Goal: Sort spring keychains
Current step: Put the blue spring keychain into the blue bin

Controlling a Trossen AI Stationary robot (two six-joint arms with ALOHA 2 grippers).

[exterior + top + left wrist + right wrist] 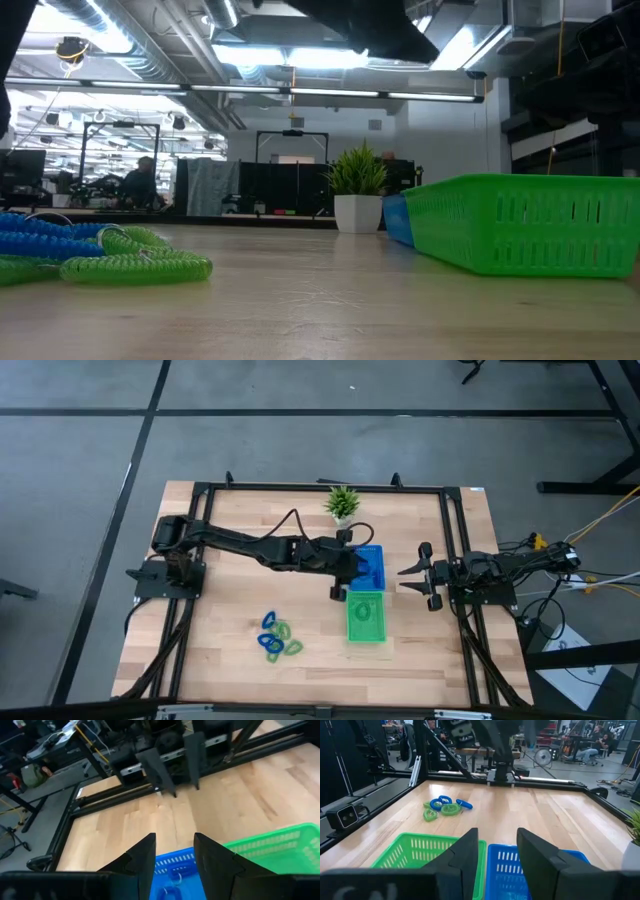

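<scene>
Drop step – left gripper [340, 582] over blue tray [375, 565], fingers apart, empty; next: reach for pile of spring keychains [277, 637] beyond green tray [366, 618].

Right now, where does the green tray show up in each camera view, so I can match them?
High view: green tray right of centre, touching the blue tray.
Low view: right side, near the camera.
Left wrist view: lower right edge.
Right wrist view: lower left.
Shared landmark: the blue tray beside it, in all four views.
</scene>
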